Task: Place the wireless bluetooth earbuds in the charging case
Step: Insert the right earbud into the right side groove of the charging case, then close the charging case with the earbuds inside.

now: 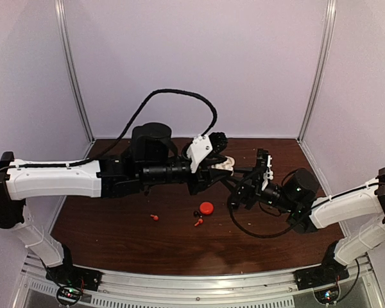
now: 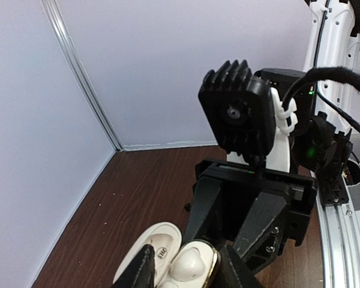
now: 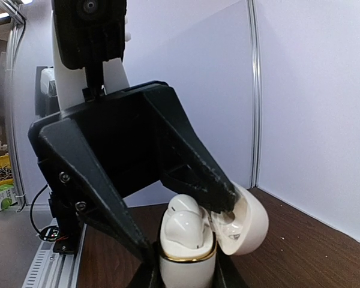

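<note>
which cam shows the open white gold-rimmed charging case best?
Right wrist: the open white gold-rimmed charging case stands in the foreground, lid and rim clear. Left wrist crops it at the bottom edge; top external shows only a small white sliver.

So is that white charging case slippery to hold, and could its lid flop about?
Probably slippery: the white charging case looks glossy and rounded, so it might slide out of a squeeze. Its lid stands open on a hinge, so a nudge would likely swing it. It looks hard, not squishy, and is probably light.
</note>
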`<control>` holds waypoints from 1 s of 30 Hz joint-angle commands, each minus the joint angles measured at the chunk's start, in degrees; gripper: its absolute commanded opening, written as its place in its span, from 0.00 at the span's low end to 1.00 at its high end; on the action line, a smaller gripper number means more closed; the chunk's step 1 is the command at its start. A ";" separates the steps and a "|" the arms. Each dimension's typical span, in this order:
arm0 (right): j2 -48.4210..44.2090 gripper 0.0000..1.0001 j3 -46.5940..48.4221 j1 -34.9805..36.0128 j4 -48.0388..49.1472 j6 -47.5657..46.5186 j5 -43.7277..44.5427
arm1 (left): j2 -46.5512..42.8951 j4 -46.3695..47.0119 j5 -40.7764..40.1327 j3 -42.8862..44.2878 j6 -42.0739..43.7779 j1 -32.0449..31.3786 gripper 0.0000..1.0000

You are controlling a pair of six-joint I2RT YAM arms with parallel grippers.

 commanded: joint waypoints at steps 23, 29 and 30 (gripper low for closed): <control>-0.76 0.00 -1.96 0.05 3.60 0.22 -1.03 | -10.86 0.37 2.92 -7.65 1.77 0.75 0.68; -2.04 0.00 -1.50 -0.01 1.99 -0.08 -7.53 | -11.28 0.48 6.29 -10.11 0.31 1.62 0.88; -2.19 0.00 -1.38 0.03 1.86 -0.04 -8.42 | -11.21 0.21 6.93 -10.12 0.28 1.60 0.89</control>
